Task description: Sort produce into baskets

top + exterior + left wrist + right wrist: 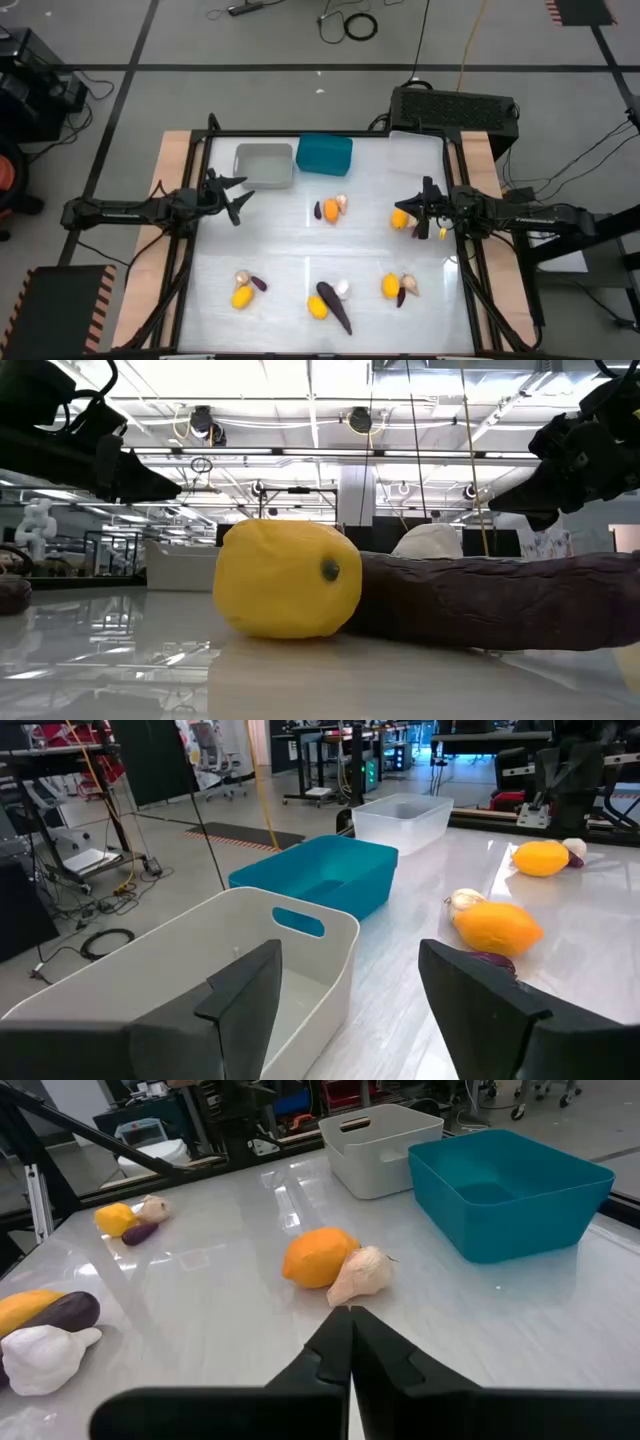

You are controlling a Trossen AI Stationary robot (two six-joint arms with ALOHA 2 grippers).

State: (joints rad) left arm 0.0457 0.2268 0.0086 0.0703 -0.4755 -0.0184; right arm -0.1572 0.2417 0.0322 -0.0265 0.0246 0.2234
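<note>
Counting from the high view: three baskets line the far edge of the worktop (270, 240), a light grey basket (264, 165), a teal basket (324, 154) touching it on the right, and a clear basket (415, 155) further right, set apart from the teal one. All three look empty. Produce sits in five loose clusters: centre cluster (331, 209) with an orange fruit, a purple piece and a pale bulb; right cluster (402, 219) with an orange fruit just beside the right gripper, a pale bulb and a purple piece; near-left cluster (245, 290) with a yellow fruit, a pale bulb and a small purple piece; near-centre cluster (328, 300) with a yellow fruit, a white bulb and the long purple vegetable; near-right cluster (397, 287) with an orange fruit, a pale bulb and a purple piece. That gives five yellow-orange fruits, five purple pieces, five bulbs. Left gripper (235, 195) hangs over the left side of the worktop just in front of the grey basket, jaws spread wide and holding nothing. Right gripper (350, 1320) sits at the right side beside the right cluster, jaws closed together with nothing between them. Low view is mostly blocked by one yellow fruit (288, 578) and the long purple vegetable (500, 600), a bulb peeking behind; baskets barely make out there.
</note>
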